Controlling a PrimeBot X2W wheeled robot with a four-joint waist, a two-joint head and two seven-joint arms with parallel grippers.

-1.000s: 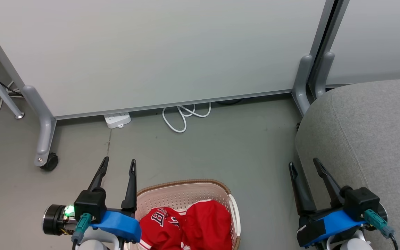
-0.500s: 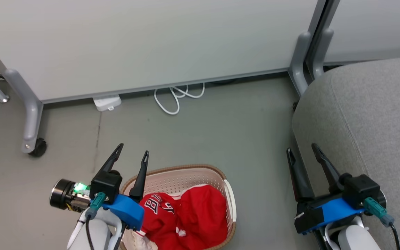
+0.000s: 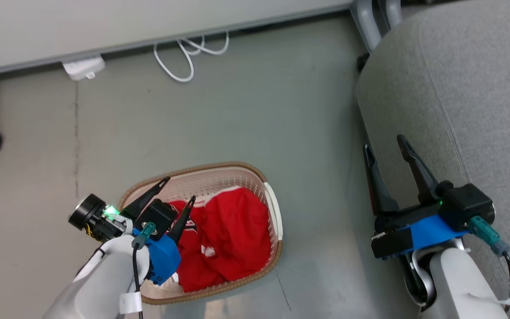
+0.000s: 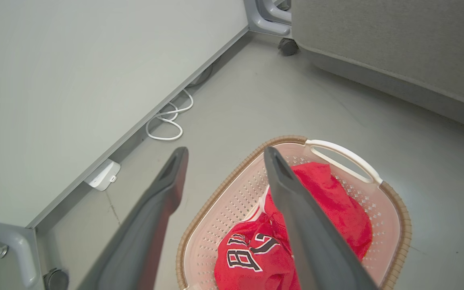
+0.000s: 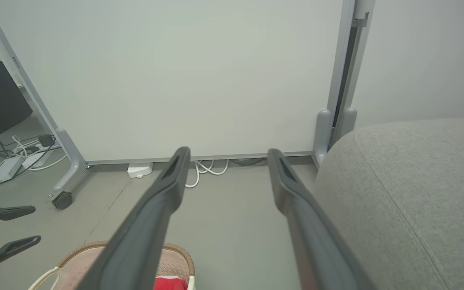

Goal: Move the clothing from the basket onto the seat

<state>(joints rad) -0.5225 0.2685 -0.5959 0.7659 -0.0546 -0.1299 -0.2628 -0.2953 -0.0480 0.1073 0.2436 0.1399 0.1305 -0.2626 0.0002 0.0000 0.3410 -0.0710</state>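
Since a second ago the left gripper has swung in over the cream perforated plastic basket with a brown woven rim. Its jaws are wide above the red, white-trimmed sports clothing heaped inside. Better to drop onto the highest fold and pinch deep. The right gripper, also wide and empty, hangs beside the large grey fabric seat. Beyond lie the smooth grey floor, a white power strip and a pale partition panel.

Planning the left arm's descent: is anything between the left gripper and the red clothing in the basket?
Nothing visible covers the clothing. The open left gripper hangs above the basket, though one finger looks to sit over its brown rim, which might catch it.
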